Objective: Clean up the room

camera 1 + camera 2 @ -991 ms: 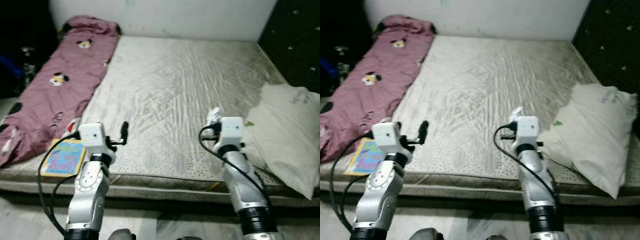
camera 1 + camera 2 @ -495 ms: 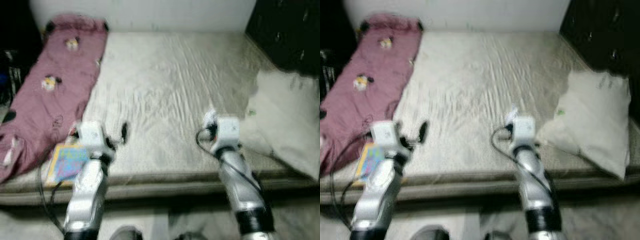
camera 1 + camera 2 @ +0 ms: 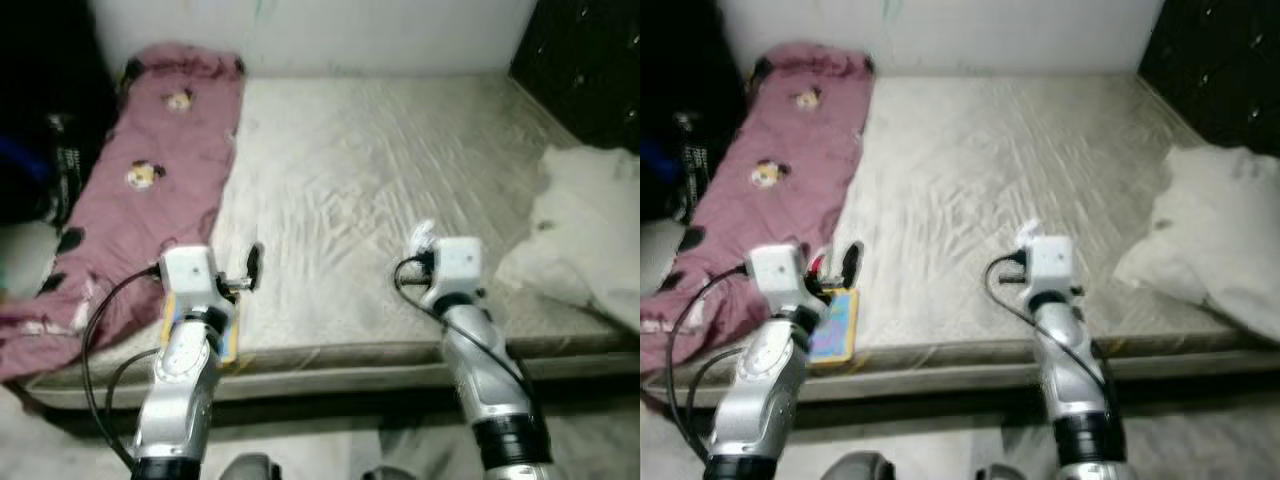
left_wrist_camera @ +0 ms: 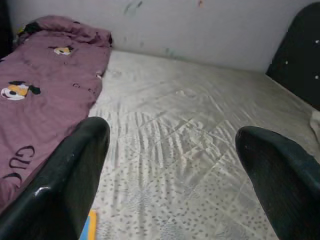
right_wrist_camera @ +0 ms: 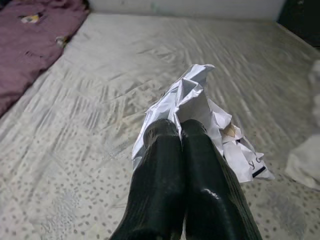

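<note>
Right gripper (image 5: 176,131) with both black fingers pressed together, pinching a crumpled white paper (image 5: 200,110); the paper sticks out past the fingertips and fans to either side of them, printed marks visible on one lobe. In the left eye view the same paper shows as a small white tuft at centre right of the frame, just above the right wrist housing, held over the front part of the mattress (image 3: 380,160). Left gripper (image 4: 170,150) with fingers spread wide apart, nothing between them, pointed across the mattress toward the back wall (image 4: 200,25); in the left eye view it sits at lower left of centre, over the near mattress edge. Colourful book (image 3: 835,322) lies flat at lower left of the frame, on the front edge of the bed, just beside and partly under the left wrist, well apart from the held paper. Purple cartoon-print blanket (image 3: 150,180) runs along the left side of the frame from the upper left down to the near corner. White pillow (image 3: 590,230) at the right edge of the frame, rumpled, on the mattress. Dark headboard (image 3: 590,60) in the upper right corner. Head views slightly blurred.
</note>
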